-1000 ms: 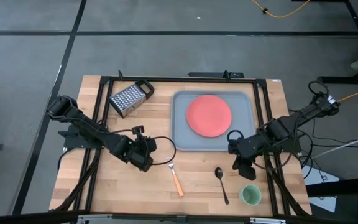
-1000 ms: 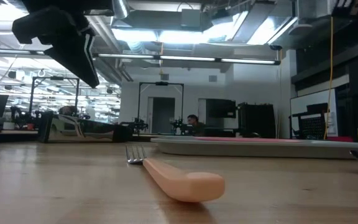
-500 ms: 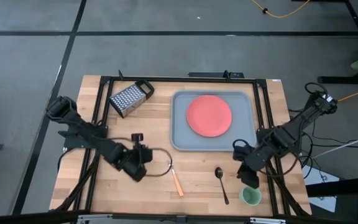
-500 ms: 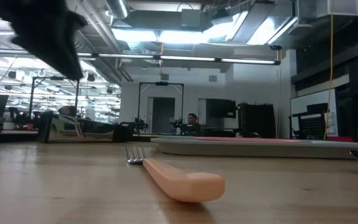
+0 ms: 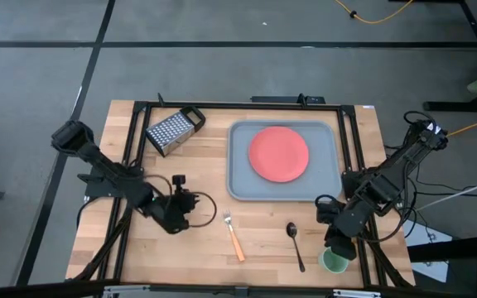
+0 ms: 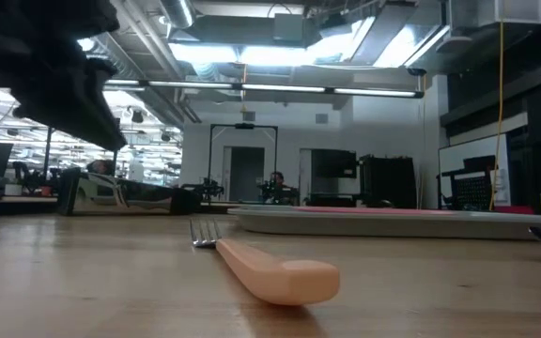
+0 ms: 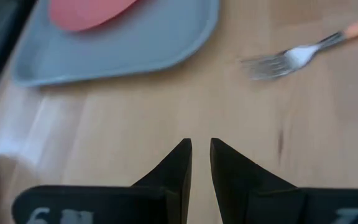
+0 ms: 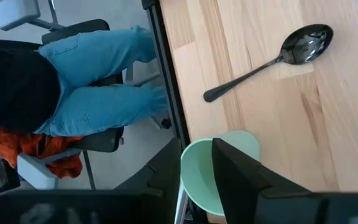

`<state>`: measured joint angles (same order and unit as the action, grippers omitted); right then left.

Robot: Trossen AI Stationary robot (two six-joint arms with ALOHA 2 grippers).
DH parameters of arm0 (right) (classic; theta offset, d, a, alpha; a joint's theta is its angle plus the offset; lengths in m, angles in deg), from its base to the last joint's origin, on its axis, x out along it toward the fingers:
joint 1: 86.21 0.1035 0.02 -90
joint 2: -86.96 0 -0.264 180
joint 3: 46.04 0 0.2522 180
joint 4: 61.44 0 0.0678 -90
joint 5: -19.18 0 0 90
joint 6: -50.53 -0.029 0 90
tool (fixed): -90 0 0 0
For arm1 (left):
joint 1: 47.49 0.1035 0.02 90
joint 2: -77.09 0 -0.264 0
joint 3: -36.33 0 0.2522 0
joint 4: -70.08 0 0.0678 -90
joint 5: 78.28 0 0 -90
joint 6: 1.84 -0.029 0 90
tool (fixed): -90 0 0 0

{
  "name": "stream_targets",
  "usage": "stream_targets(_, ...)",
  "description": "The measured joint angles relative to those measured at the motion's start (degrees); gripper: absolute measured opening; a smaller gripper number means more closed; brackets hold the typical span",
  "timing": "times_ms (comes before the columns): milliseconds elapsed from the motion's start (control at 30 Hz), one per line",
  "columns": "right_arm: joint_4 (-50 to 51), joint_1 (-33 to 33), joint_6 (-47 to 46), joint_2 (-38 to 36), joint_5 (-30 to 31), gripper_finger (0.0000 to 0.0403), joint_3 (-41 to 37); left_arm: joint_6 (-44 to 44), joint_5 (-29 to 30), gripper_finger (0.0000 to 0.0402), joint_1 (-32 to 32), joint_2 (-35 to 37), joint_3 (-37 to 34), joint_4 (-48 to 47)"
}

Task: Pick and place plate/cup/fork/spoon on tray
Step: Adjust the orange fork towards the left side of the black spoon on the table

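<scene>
The coral-red plate lies in the grey-blue tray at the far right of the table. The orange-handled fork and the dark spoon lie flat on the wood near the front edge. The pale green cup stands at the front right. My right gripper is open right above the cup. In the right wrist view one finger is over the cup's mouth and the other outside its wall; I cannot tell if they touch. My left gripper is slightly open and empty, left of the fork.
A metal box grater lies at the far left. A black frame runs around the table. A person in blue jeans sits on a chair just beyond the table's near edge by the cup. Bare wood lies between fork and spoon.
My right gripper has gone from the tray's near right corner toward the table's near edge and now stands over the cup. My left gripper has shifted slightly toward the table's near edge, still left of the fork. The tableware has not moved.
</scene>
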<state>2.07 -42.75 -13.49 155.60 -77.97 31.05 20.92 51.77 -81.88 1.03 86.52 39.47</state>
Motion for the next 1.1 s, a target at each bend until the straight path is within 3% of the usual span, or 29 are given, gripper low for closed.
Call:
stream_targets(200, -0.53, -0.02, 0.06, 0.00, 5.34, 0.0097, -0.02, -9.72, -11.86, 0.0053, 8.05, 7.20, -8.21, 14.64)
stream_targets(333, -3.03, -0.15, 0.05, 0.22, 6.11, 0.0097, -0.02, -11.24, -15.06, 0.0053, 11.12, 9.18, -11.34, 21.34)
stream_targets(433, -11.72, -0.11, 3.54, 1.16, 6.56, 0.0097, -0.04, -11.27, -16.16, 0.0053, 11.77, 9.67, -11.53, 22.78)
stream_targets(567, -27.06, 0.88, 12.44, 2.83, 3.69, 0.0096, -0.04, -15.93, -25.33, 0.0053, 11.78, 9.64, -11.53, 24.60)
stream_targets(667, -32.47, 2.07, 17.66, 3.59, 2.19, 0.0093, -0.04, -16.06, -26.76, 0.0053, 12.11, 9.64, -11.58, 24.75)
stream_targets(800, -30.79, 2.84, 19.33, 3.96, 3.74, 0.0090, -0.04, -16.92, -28.72, 0.0053, 13.80, 9.65, -14.75, 27.26)
stream_targets(1100, -27.40, 2.44, 16.32, 3.93, 7.58, 0.0090, -0.04, -13.04, -31.74, 0.0053, 15.66, 9.62, -25.11, 47.13)
